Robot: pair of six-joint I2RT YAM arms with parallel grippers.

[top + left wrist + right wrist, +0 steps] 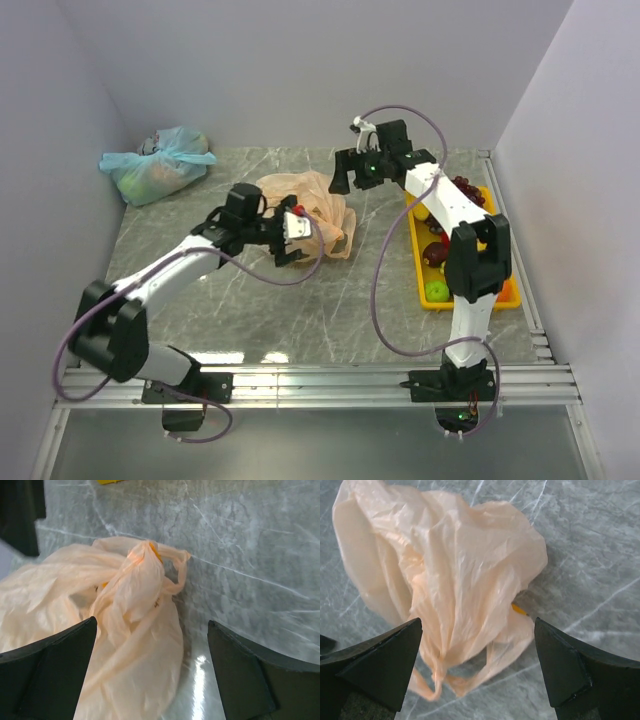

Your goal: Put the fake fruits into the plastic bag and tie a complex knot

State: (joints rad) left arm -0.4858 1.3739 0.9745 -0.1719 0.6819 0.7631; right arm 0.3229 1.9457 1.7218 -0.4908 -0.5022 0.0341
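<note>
Fruits sit in a yellow tray at the worktop's right; loading looks barely begun. Left jaws spread wide astride the peach plastic bag, gripping nothing. The bag lies crumpled mid-worktop (handles untied). Right jaws beyond it, wide open, empty. No legible writing.
</note>
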